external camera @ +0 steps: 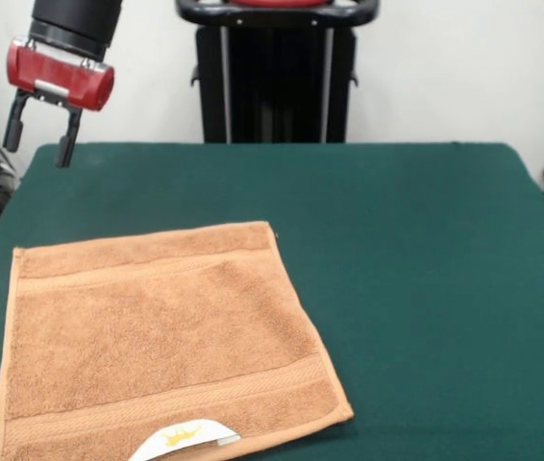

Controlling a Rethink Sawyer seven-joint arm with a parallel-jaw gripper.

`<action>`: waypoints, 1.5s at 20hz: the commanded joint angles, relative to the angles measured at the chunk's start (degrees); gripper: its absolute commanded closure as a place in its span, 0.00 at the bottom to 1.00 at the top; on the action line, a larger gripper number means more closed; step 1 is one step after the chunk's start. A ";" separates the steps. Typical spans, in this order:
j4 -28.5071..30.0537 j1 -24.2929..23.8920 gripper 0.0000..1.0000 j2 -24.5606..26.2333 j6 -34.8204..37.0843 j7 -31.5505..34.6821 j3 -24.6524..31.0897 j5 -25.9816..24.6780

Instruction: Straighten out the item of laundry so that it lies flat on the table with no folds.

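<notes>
Raised at the upper left, the end effector (37,142) hangs over the far left corner of the counter (426,259), its two dark fingers spread apart and holding nothing. Well apart from it, the towel (157,336) lies spread flat on the near left part of the counter, turned slightly so its far edge rises toward the right. Its border bands run left to right. A white label (187,440) with a gold crown sits at its near edge.

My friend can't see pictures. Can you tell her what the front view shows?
An orange-tan towel lies spread flat on a dark green table, its white crown label at the near edge. A red and black gripper hangs open above the far corner.
</notes>
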 commanded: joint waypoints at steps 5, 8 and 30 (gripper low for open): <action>3.73 1.80 0.00 -0.16 -0.98 7.38 2.45 -2.15; 3.69 1.91 0.00 -0.45 -0.65 7.33 2.48 -2.05; 3.16 2.39 0.00 -0.83 0.37 7.26 2.55 -1.43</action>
